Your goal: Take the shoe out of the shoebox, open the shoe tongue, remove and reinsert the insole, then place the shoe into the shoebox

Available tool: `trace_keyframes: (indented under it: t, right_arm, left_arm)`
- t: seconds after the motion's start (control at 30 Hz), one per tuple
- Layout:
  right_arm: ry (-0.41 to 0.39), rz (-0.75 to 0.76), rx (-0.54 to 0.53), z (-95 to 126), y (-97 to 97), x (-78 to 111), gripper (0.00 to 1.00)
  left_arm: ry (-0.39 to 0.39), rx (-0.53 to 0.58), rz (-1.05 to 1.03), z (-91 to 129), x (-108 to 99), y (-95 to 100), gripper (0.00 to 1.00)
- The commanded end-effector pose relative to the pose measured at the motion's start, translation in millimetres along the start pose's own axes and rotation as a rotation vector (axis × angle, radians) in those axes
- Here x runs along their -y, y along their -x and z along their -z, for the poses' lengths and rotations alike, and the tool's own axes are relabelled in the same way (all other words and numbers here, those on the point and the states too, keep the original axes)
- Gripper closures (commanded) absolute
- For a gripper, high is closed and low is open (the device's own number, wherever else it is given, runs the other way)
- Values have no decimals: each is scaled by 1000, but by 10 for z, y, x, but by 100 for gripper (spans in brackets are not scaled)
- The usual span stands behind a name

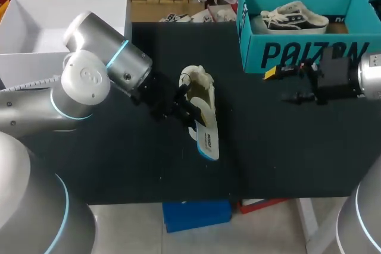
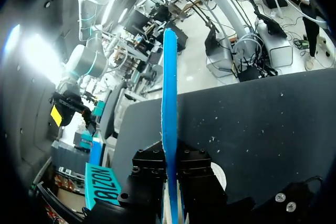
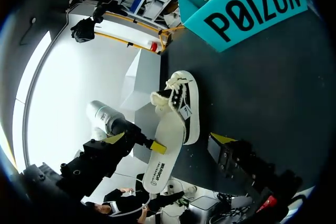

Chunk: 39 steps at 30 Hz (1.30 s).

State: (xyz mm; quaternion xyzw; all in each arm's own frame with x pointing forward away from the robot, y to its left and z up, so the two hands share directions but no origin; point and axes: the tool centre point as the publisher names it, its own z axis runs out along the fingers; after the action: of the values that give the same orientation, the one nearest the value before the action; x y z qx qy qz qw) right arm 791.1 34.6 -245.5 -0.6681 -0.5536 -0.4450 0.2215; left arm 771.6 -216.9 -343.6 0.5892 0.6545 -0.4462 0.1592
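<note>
Centrally, left hand [image 1: 191,117] pinching insole [image 1: 207,141] by shoe [image 1: 199,87] — right hand [image 1: 280,85] spread, before teal shoebox [image 1: 309,52] — white box [image 1: 36,66] rear-left.

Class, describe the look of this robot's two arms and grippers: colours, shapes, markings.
The left arm and right arm are smooth silver-grey tubes with rounded joint caps and glowing light-blue rings. The left gripper and right gripper are black, blocky, with two yellow-tipped fingers each.
</note>
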Motion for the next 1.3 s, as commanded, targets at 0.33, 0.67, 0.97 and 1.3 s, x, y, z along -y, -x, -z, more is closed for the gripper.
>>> trace_keyframes:
  t: [0.33,0.67,0.97,1.3]
  right_arm:
    - [-1,0,2,0,-4,-2,0]
    - [-1,0,2,0,-4,-2,0]
    - [-1,0,2,0,-4,-2,0]
    - [-1,0,2,0,-4,-2,0]
  left_arm:
    - [-5,-86,7,31,-326,7,100]
    - [24,-141,-14,79,-495,36,100]
    - [43,-150,1,84,-681,-6,100]
    - [87,-177,3,135,-858,-12,100]
